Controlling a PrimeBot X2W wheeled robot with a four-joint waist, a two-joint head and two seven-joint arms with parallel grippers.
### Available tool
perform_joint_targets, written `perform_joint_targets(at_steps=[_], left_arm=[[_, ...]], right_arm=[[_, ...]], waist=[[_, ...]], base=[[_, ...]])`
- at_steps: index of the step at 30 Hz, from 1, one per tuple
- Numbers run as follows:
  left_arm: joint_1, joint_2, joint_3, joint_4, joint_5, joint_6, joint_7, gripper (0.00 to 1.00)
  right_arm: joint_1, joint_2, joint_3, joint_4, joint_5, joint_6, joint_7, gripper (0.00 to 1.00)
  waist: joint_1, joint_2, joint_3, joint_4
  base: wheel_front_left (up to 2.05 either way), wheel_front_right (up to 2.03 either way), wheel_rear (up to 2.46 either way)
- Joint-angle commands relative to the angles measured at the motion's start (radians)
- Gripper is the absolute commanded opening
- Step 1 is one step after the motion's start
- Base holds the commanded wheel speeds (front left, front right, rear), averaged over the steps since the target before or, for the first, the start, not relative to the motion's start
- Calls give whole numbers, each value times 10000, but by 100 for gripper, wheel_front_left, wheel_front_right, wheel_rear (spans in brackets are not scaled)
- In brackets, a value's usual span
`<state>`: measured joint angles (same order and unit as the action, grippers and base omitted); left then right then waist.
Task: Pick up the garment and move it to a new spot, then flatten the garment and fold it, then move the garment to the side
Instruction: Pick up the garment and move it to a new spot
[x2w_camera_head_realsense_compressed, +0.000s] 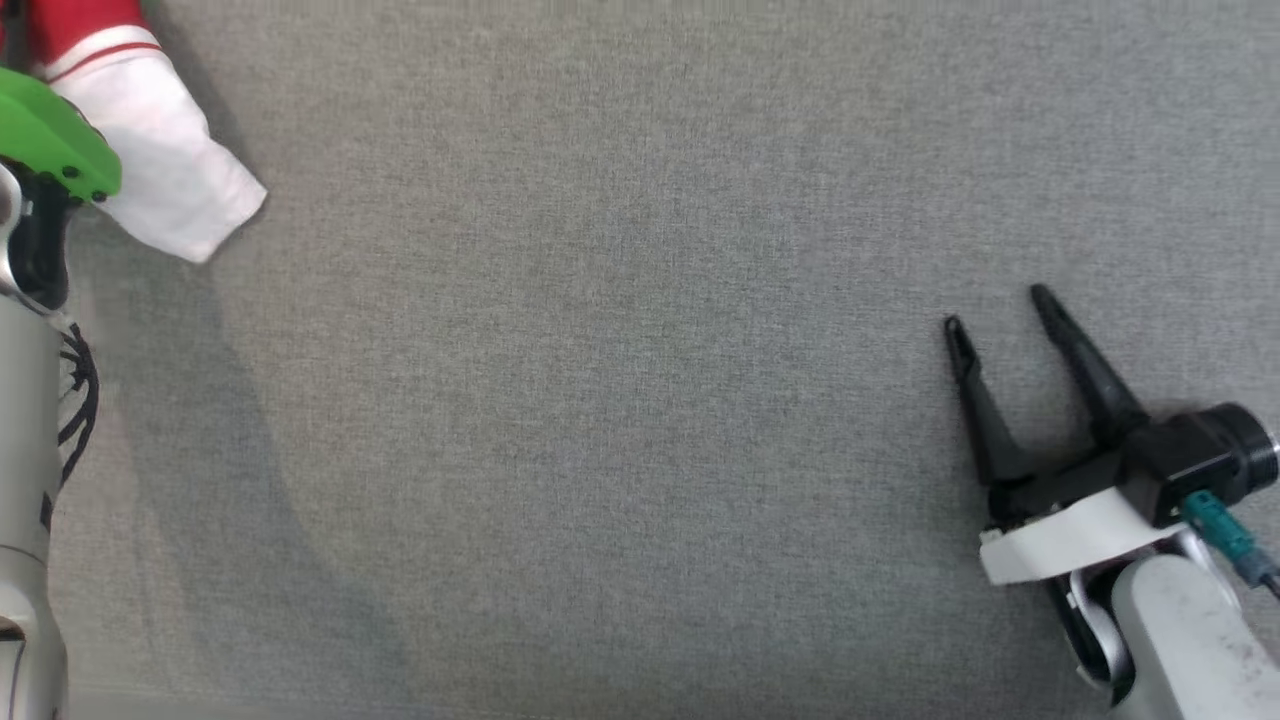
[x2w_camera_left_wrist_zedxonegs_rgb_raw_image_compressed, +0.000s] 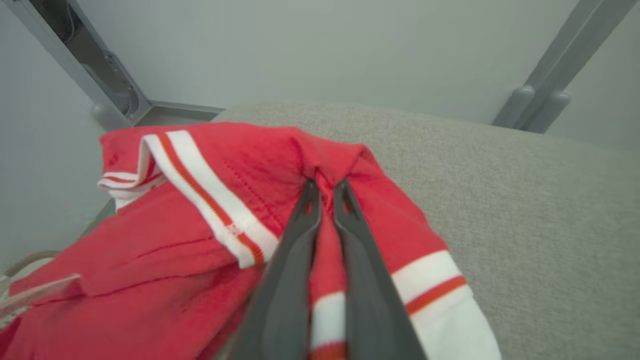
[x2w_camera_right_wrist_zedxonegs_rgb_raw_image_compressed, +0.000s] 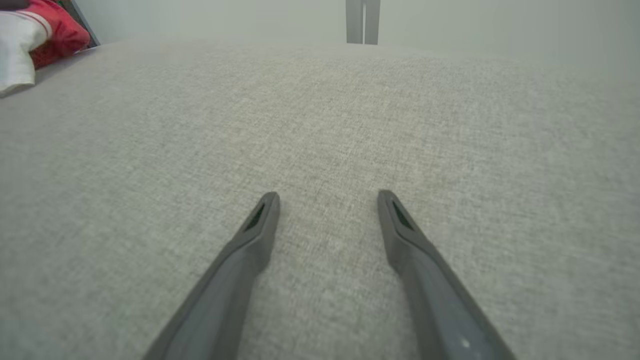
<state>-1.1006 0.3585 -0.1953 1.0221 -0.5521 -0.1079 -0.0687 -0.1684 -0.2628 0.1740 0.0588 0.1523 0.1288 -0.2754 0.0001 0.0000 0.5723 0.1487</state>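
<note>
The garment (x2w_camera_left_wrist_zedxonegs_rgb_raw_image_compressed: 210, 200) is red with white bands and thin red stripes, bunched at the table's far left corner. In the left wrist view my left gripper (x2w_camera_left_wrist_zedxonegs_rgb_raw_image_compressed: 326, 187) is shut on a raised fold of its red cloth. The head view catches a white cuff of the garment (x2w_camera_head_realsense_compressed: 170, 160) at the top left, beside my left arm's green wrist cover (x2w_camera_head_realsense_compressed: 50, 135). My right gripper (x2w_camera_head_realsense_compressed: 998, 308) rests at the lower right, open, with nothing between its fingers. In the right wrist view those fingers (x2w_camera_right_wrist_zedxonegs_rgb_raw_image_compressed: 327, 200) hover over bare cloth, and the garment (x2w_camera_right_wrist_zedxonegs_rgb_raw_image_compressed: 30, 35) lies at the far upper left.
A grey fabric table top (x2w_camera_head_realsense_compressed: 640, 400) spreads across the head view. Grey metal frame posts (x2w_camera_left_wrist_zedxonegs_rgb_raw_image_compressed: 545, 75) stand behind the table in the left wrist view, and another post (x2w_camera_right_wrist_zedxonegs_rgb_raw_image_compressed: 362, 20) stands past the far edge in the right wrist view.
</note>
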Motion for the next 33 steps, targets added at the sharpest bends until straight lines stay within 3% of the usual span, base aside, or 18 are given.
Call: perform_joint_targets(at_steps=[1, 6, 12, 15, 21, 26, 33], left_arm=[[186, 87, -131, -371, 68, -77, 120, 0], [1265, -43, -706, -2573, -232, -209, 1134, 0], [3851, -158, -1244, -7502, -1612, -230, 3127, 0], [5413, -360, -1586, -10457, -2443, 81, 4095, 0], [7015, -1070, -2706, -13507, -2936, 591, 4753, 0], [7638, -1668, -3596, -13681, -3548, 520, 4979, 0], [7560, -1492, -3586, -10411, -2737, 377, 4195, 0]], right_arm=[[718, 262, 258, 559, -95, 32, 191, 100], [1002, 718, 403, 612, -127, 18, 120, 100], [1607, 1129, 183, 672, -143, 13, 113, 100], [1814, 1203, 97, 702, -142, 13, 113, 100], [1900, 1343, 20, 732, -137, 13, 113, 100], [1729, 1478, 111, 665, 73, 13, 113, 100], [1638, 1522, 88, 704, 55, 13, 113, 100]], waist=[[-1, 0, -1918, -47], [-1, 0, -3001, -345], [-1, 0, -3721, -813], [-1, 0, -3871, -1111], [-1, 0, -3861, -1726], [-1, 0, -3778, -2374], [-1, 0, -3714, -3207]], base=[[0, 0, 0], [0, 0, 0], [0, 0, 0], [0, 0, 0], [0, 0, 0], [0, 0, 0], [0, 0, 0]])
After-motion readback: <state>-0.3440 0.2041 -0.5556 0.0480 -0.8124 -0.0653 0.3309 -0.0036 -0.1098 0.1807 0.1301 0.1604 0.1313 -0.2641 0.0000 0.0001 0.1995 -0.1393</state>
